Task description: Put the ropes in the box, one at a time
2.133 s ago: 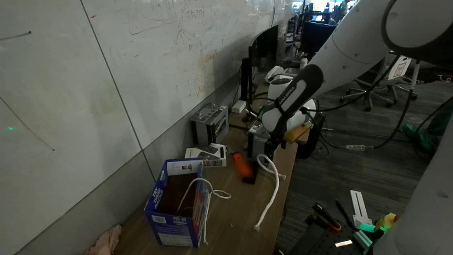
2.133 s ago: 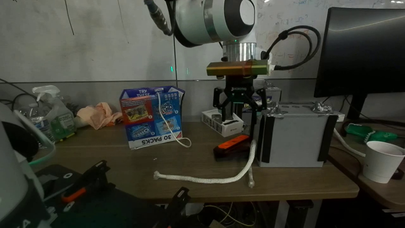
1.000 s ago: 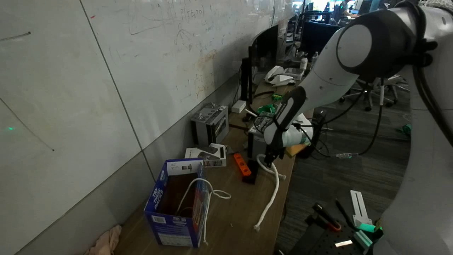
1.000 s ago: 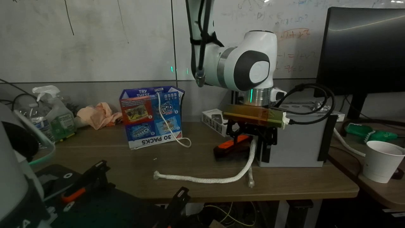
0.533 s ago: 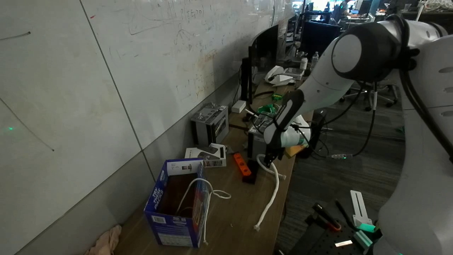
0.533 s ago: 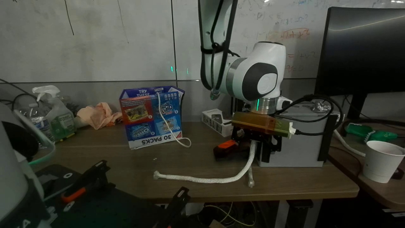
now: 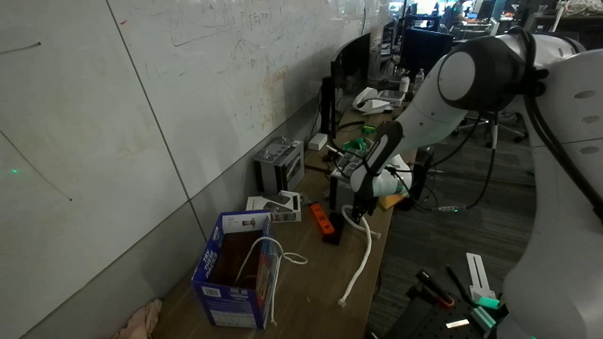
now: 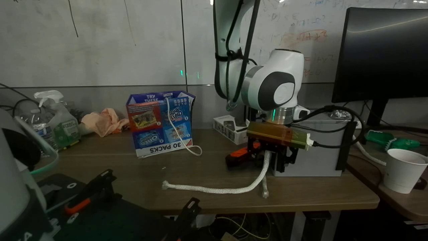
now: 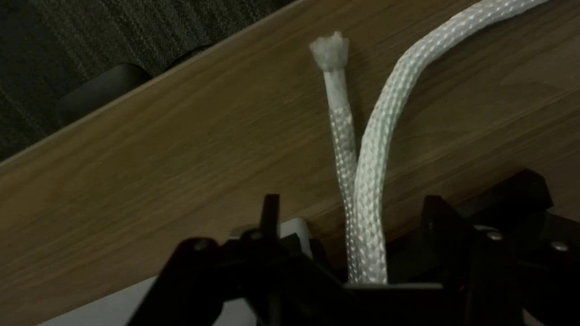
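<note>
I have the jaws wide astride the rope (image 9: 377,131) — but closing too high above the surface (image 9: 181,158) could let it slip.

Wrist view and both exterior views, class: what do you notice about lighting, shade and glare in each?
Wrist view: dim, the claw near-black, while the white rope shows its weave; in an exterior view, the dark monitor carries a pale streak, probably reflected light; in an exterior view, a distant bright patch looks washed out, and the inside of the box lies in shade.
</note>
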